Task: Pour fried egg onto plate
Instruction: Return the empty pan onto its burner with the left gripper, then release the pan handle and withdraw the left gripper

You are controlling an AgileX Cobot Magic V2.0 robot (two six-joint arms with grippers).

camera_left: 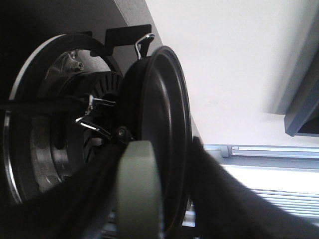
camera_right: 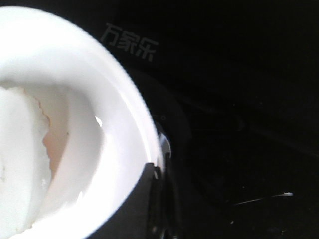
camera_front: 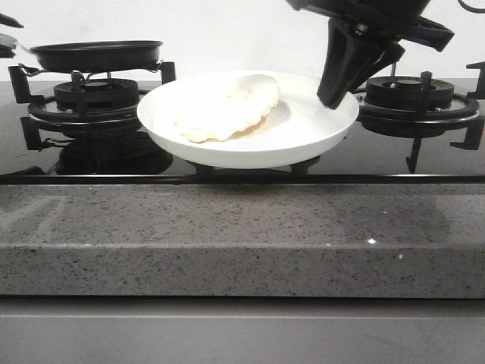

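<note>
The white plate (camera_front: 250, 155) is at the middle of the black cooktop, between the two burners. The fried egg (camera_front: 227, 110) lies folded on its left half, pale with browned edges. My right gripper (camera_front: 333, 95) comes down from above and is shut on the plate's right rim. In the right wrist view the plate (camera_right: 114, 164) holds the egg (camera_right: 20, 149), and a dark finger (camera_right: 134, 214) clamps the rim. The empty black pan (camera_front: 97, 54) rests level on the left burner. In the left wrist view my left gripper (camera_left: 149, 164) is open around the pan's green handle (camera_left: 138, 194).
The left burner grate (camera_front: 95, 98) is under the pan. The right burner grate (camera_front: 409, 95) is just behind my right gripper. A speckled grey counter edge (camera_front: 242, 243) runs along the front. A white wall is behind the stove.
</note>
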